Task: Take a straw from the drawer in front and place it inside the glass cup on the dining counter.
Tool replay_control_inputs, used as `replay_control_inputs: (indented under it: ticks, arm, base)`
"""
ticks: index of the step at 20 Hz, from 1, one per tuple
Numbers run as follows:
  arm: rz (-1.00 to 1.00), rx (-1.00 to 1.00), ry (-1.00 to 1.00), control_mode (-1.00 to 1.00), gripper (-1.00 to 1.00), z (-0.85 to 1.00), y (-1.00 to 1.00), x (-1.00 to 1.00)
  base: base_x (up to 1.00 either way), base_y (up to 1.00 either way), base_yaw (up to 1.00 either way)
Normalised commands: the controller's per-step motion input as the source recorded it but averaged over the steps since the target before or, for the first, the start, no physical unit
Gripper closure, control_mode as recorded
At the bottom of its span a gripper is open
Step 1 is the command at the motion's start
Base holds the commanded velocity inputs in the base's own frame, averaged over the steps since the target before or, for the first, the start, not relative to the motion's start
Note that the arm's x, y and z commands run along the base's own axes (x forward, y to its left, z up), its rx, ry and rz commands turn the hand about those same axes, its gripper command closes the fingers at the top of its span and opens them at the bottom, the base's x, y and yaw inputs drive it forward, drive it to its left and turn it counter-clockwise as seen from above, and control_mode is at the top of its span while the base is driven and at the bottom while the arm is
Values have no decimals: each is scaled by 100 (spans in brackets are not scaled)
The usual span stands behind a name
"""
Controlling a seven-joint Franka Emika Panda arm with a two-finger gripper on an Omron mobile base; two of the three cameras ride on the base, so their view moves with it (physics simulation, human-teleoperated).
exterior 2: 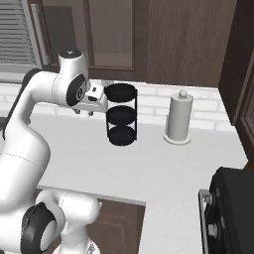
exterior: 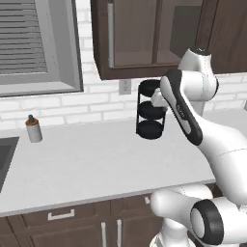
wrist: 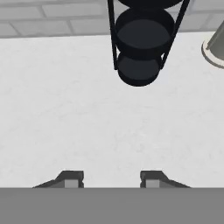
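My gripper (exterior 2: 85,113) hangs above the white worktop along the brick wall, just left of a black tiered rack. In the hand view its two dark fingertips (wrist: 70,178) stand apart over bare worktop, and the gripper (wrist: 110,179) is open with nothing between them. A dark-brown drawer (exterior: 58,215) with a short horizontal silver handle sits closed under the worktop's front edge, low and to the left of my arm. The straw is hidden. The glass cup and the dining counter are out of view.
A black three-tier rack (exterior: 150,110) (exterior 2: 121,115) (wrist: 140,48) stands by the wall. Right of it is a paper towel holder (exterior 2: 178,119). A small bottle (exterior: 33,129) and a sink (exterior: 6,154) lie left; a dark stove (exterior 2: 232,208) sits at the right front.
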Motion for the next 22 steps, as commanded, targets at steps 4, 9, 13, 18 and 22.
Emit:
replay_control_inputs:
  ticks: [4,9,13,18,22]
  arm:
    - [0,0,-1,100,-100,0,0,-1]
    - [0,0,0,100,-100,0,0,0]
    - [0,0,0,100,-100,0,0,0]
    - [0,0,0,100,-100,0,0,0]
    - [0,0,0,100,-100,0,0,0]
  base:
    - [-23,7,-2]
    - [-60,47,-21]
    - [-33,66,-37]
    - [-8,60,-46]
    - [-1,59,-50]
